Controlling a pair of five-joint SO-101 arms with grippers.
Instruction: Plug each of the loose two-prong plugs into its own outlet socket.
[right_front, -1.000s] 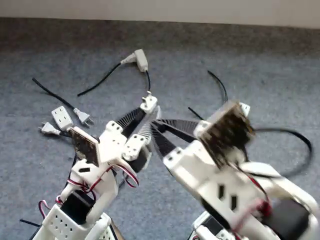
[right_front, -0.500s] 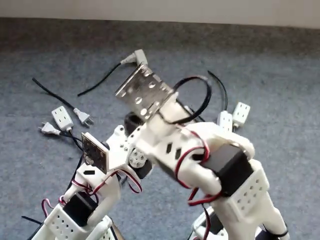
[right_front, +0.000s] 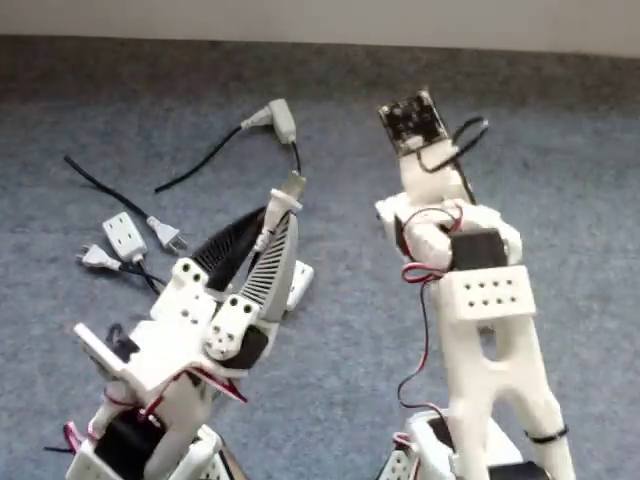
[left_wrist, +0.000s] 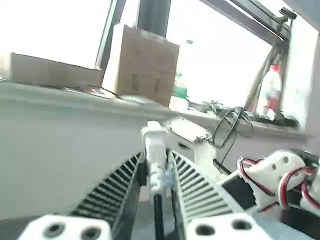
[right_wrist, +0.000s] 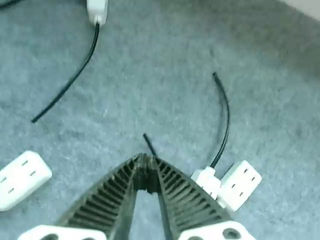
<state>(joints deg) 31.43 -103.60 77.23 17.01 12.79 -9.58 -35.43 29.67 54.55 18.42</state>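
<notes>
As I check the high view, the left arm (right_front: 190, 330) slopes up from the near edge. Its left gripper (right_front: 283, 205) is raised off the grey carpet (right_front: 560, 150) and clamped on a white plug (right_front: 291, 184). The right arm (right_front: 470, 270) stands almost upright beside it. A spare socket (right_front: 125, 233) lies off to the left, with a loose plug (right_front: 168, 236) just beside it.

In the left wrist view, ribbed fingers (left_wrist: 200, 190) squeeze the white plug (left_wrist: 156, 145), and its black cord (left_wrist: 158, 220) hangs between them.

In the right wrist view, the right gripper (right_wrist: 145, 170) points down at the carpet, its fingers pressed together on nothing. A corded plug (right_wrist: 204, 177) lies against a socket block (right_wrist: 241, 182) just beside it.
</notes>
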